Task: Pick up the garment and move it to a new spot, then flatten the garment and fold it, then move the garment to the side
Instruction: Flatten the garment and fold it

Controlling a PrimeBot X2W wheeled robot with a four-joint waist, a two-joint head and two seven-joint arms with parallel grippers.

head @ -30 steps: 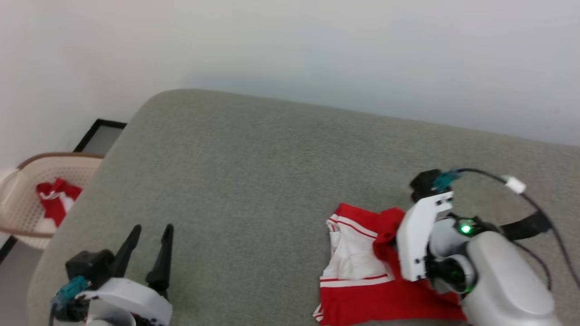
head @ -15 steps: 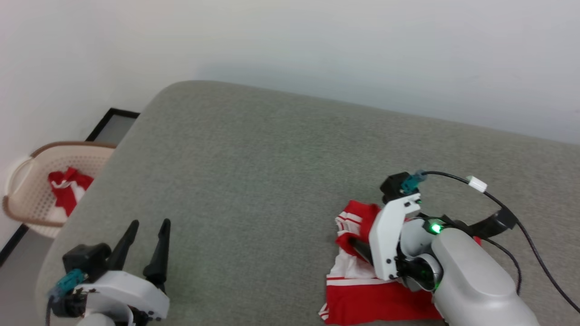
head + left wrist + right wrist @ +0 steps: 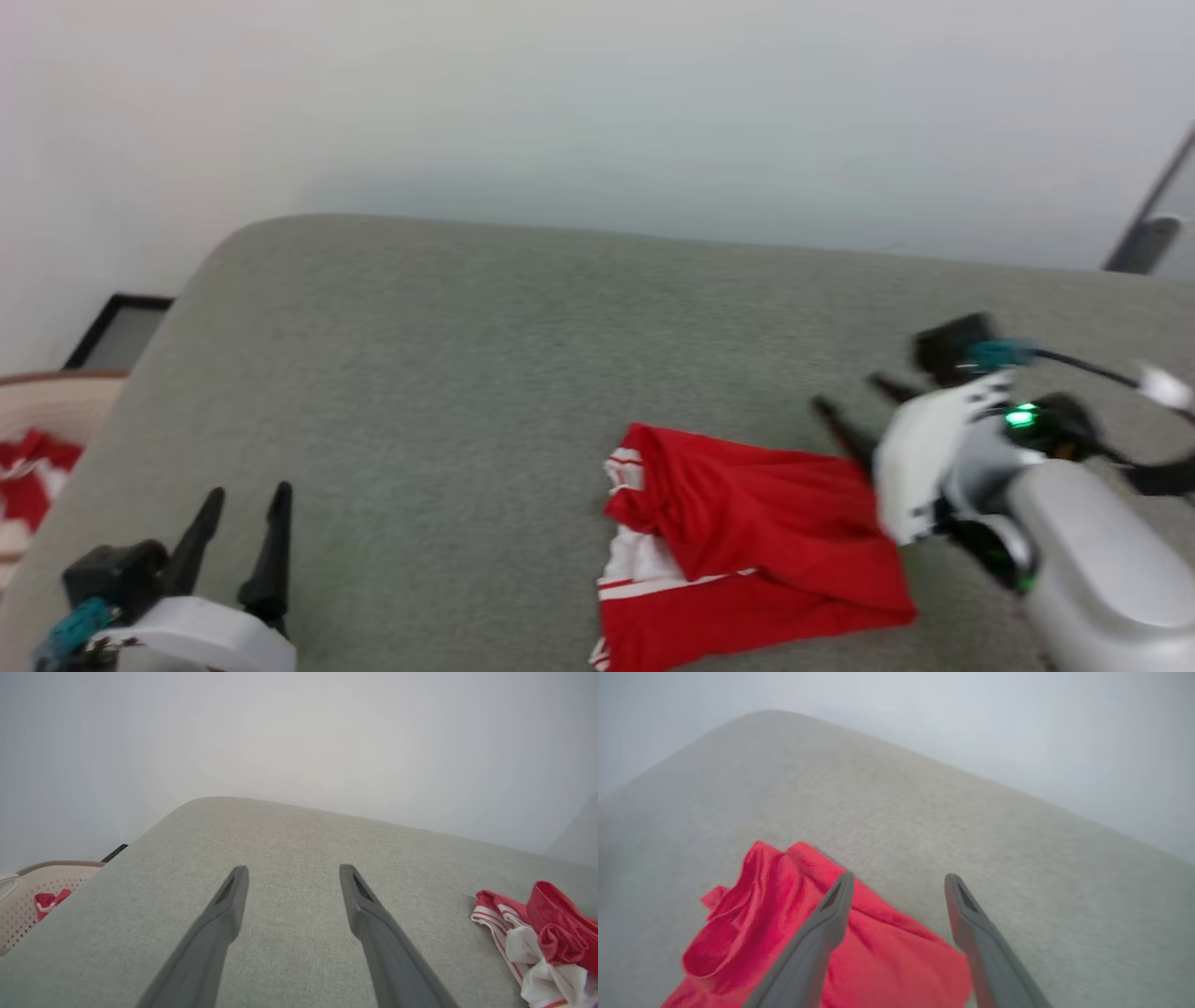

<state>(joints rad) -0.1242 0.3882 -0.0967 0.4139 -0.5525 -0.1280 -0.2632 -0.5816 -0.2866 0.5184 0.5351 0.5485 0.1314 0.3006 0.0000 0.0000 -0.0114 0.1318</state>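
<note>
**Red garment (image 3: 747,532) lies crumpled on the grey surface, both sets of fingers apart and grasping nothing**

The garment sits in a loose heap on the grey fabric-covered surface (image 3: 485,373), toward its near right part in the head view. A red panel is folded over the top. Below it and to the left, white cloth with red-and-white striped trim shows along the edge. The cloth is wrinkled and not flat, and no lettering can be made out.

The right gripper (image 3: 848,392) is just beside the garment's far right corner. Its two dark fingers are spread wide and hold nothing. In the right wrist view one finger crosses over the red cloth while the other is over bare grey fabric. Whether either one touches the cloth cannot be told.

The left gripper (image 3: 250,490) is well apart from the garment, at the near left of the surface. Its fingers point away from the robot, are parted, and are empty.

Off the left edge of the surface stands a beige perforated basket (image 3: 56,397) with a small red-and-white cloth bundle (image 3: 28,471) inside. A black skirting strip runs along the floor beyond the basket, by the pale wall (image 3: 597,112).
</note>
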